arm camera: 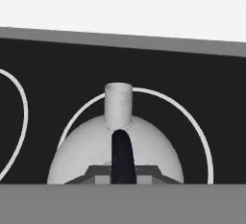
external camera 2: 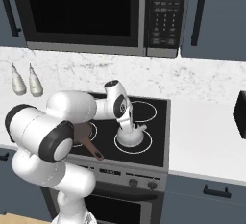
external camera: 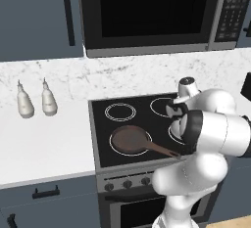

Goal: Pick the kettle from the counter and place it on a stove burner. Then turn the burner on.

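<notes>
Silvery-white kettle (arm camera: 115, 146) sits upright on the black glass, inside the wide white ring of the stove burner (arm camera: 199, 127). In the hand view its short spout points away from me toward the counter (arm camera: 120, 2), and the black arched handle runs in line with it. From the right base view, kettle on the front right ring. My gripper (external camera 2: 129, 124) is directly over the handle; whether the fingers grip it, I cannot tell. Brown pan (external camera: 131, 140) rests on the front left ring.
</notes>
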